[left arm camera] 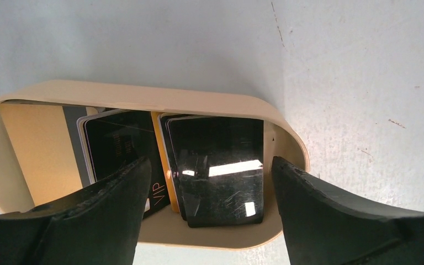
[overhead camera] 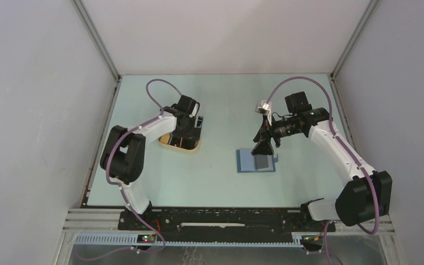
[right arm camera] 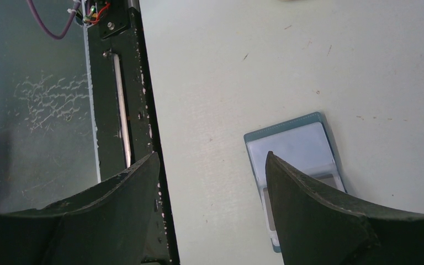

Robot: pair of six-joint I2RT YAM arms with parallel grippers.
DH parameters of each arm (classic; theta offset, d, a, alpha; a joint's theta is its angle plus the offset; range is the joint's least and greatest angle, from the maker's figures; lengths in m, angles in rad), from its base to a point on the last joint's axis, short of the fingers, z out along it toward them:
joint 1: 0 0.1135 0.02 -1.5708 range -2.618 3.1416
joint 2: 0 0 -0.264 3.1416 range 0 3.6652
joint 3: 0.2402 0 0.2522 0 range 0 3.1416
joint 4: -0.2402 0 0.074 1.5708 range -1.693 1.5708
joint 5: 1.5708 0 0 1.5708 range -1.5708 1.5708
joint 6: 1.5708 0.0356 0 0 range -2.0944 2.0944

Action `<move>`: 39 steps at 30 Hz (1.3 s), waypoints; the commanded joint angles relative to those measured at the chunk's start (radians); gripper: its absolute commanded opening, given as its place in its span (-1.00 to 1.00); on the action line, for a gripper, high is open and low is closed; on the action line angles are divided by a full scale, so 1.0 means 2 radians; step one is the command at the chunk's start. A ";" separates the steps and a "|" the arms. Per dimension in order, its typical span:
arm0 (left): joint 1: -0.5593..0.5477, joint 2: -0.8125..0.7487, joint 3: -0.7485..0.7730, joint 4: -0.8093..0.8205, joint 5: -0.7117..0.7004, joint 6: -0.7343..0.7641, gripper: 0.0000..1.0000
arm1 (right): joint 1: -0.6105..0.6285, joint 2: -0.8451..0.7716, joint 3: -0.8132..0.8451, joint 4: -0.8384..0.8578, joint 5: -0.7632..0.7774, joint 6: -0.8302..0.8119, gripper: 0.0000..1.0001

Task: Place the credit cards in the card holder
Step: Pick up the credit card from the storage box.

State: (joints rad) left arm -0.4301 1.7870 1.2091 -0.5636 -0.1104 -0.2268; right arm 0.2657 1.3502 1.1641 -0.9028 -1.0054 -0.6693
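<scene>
From above: hovering left gripper (overhead camera: 182, 134) over tan tray (overhead camera: 167, 144), right gripper (overhead camera: 263, 149) above open card holder (overhead camera: 245, 163). Left wrist: straddling glossy credit cards (left arm camera: 216, 165) in tray, fingers (left arm camera: 105, 215) wide, empty; seeming light, stiff, slippery, suiting edge pinching. Right wrist: gaping empty over holder.

The left gripper (left arm camera: 210, 163) jaws cover the near edges of the credit cards (left arm camera: 221, 165) and the tray (left arm camera: 143, 96). One jaw of the right gripper (right arm camera: 211, 157) hides the near end of the card holder (right arm camera: 295, 146).
</scene>
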 commanded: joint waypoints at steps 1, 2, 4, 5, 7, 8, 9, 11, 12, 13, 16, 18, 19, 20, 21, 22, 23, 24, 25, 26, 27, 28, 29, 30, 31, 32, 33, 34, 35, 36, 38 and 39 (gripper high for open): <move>-0.005 -0.011 0.002 0.016 -0.002 0.002 0.75 | -0.006 -0.012 0.004 -0.003 -0.012 -0.007 0.59; -0.006 -0.014 0.000 0.018 -0.001 0.000 0.78 | -0.006 -0.011 0.004 -0.003 -0.013 -0.007 0.59; -0.009 -0.011 -0.002 0.023 0.003 -0.004 0.79 | -0.006 -0.009 0.004 -0.003 -0.014 -0.007 0.58; -0.010 -0.006 -0.002 0.023 0.007 -0.005 0.79 | -0.005 -0.007 0.004 -0.003 -0.015 -0.007 0.59; -0.016 0.004 0.000 0.022 0.002 -0.010 0.81 | -0.005 -0.007 0.004 -0.003 -0.015 -0.007 0.59; -0.018 0.005 0.000 0.024 0.000 -0.013 0.95 | -0.004 -0.008 0.004 -0.003 -0.015 -0.007 0.59; -0.020 0.005 0.002 0.023 -0.005 -0.016 0.99 | -0.004 -0.009 0.004 -0.003 -0.015 -0.007 0.59; -0.024 0.012 0.010 0.010 -0.017 -0.018 1.00 | -0.005 -0.011 0.004 -0.003 -0.017 -0.007 0.59; -0.024 0.017 0.011 0.005 -0.020 -0.018 1.00 | -0.007 -0.012 0.004 -0.003 -0.017 -0.007 0.59; -0.024 0.020 0.009 0.004 -0.022 -0.019 1.00 | -0.006 -0.013 0.004 -0.003 -0.018 -0.007 0.59; -0.025 0.030 -0.006 0.018 -0.013 -0.025 0.90 | -0.006 -0.014 0.004 -0.003 -0.020 -0.008 0.59; -0.027 0.033 -0.013 0.033 -0.008 -0.030 0.75 | -0.006 -0.013 0.004 -0.003 -0.021 -0.008 0.59; -0.029 0.036 -0.016 0.037 -0.007 -0.035 0.71 | -0.005 -0.013 0.004 -0.003 -0.020 -0.009 0.60; -0.030 0.039 -0.018 0.042 -0.007 -0.037 0.69 | -0.006 -0.012 0.004 -0.003 -0.021 -0.009 0.59; -0.031 0.041 -0.019 0.044 -0.009 -0.039 0.66 | -0.006 -0.011 0.004 -0.003 -0.021 -0.010 0.59; -0.031 0.044 -0.019 0.046 -0.010 -0.040 0.60 | -0.006 -0.010 0.004 -0.003 -0.021 -0.010 0.59; -0.031 0.044 -0.020 0.048 -0.010 -0.040 0.51 | -0.006 -0.009 0.004 -0.003 -0.022 -0.010 0.59; -0.031 0.040 -0.023 0.051 -0.011 -0.041 0.41 | -0.005 -0.009 0.004 -0.003 -0.021 -0.010 0.60; -0.031 0.035 -0.027 0.056 -0.010 -0.041 0.31 | -0.005 -0.008 0.004 -0.003 -0.021 -0.010 0.60; -0.031 0.028 -0.031 0.060 -0.009 -0.041 0.21 | -0.006 -0.008 0.004 -0.004 -0.021 -0.011 0.60; -0.031 0.019 -0.035 0.065 -0.008 -0.041 0.13 | -0.006 -0.008 0.004 -0.004 -0.021 -0.011 0.60; -0.031 0.010 -0.039 0.070 -0.004 -0.039 0.07 | -0.006 -0.009 0.004 -0.005 -0.022 -0.012 0.59; -0.030 -0.001 -0.044 0.075 0.001 -0.037 0.00 | -0.006 -0.008 0.004 -0.005 -0.023 -0.011 0.60; -0.029 -0.010 -0.047 0.080 0.005 -0.035 -0.07 | -0.007 -0.008 0.004 -0.006 -0.024 -0.012 0.60; -0.027 -0.019 -0.049 0.083 0.013 -0.031 -0.17 | -0.007 -0.007 0.004 -0.006 -0.025 -0.012 0.60; -0.025 -0.030 -0.053 0.087 0.020 -0.028 -0.23 | -0.007 -0.006 0.004 -0.006 -0.026 -0.012 0.60; -0.022 -0.042 -0.059 0.098 0.029 -0.026 -0.26 | -0.007 -0.005 0.004 -0.007 -0.027 -0.013 0.60; -0.019 -0.053 -0.068 0.108 0.036 -0.026 -0.29 | -0.007 -0.004 0.004 -0.008 -0.028 -0.013 0.59; -0.015 -0.066 -0.080 0.121 0.043 -0.025 -0.30 | -0.007 -0.003 0.004 -0.009 -0.030 -0.014 0.60; -0.011 -0.078 -0.091 0.134 0.050 -0.025 -0.31 | -0.007 -0.002 0.004 -0.010 -0.031 -0.015 0.59; -0.001 -0.101 -0.113 0.159 0.076 -0.026 -0.31 | -0.006 0.001 0.004 -0.011 -0.032 -0.016 0.59; 0.004 -0.110 -0.122 0.171 0.088 -0.027 -0.30 | -0.005 0.002 0.004 -0.011 -0.032 -0.016 0.59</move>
State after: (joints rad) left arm -0.4549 1.6779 1.0199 -0.3492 -0.0460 -0.2813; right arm 0.2565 1.3502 1.1641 -0.9123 -1.0386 -0.6796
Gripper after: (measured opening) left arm 0.617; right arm 0.796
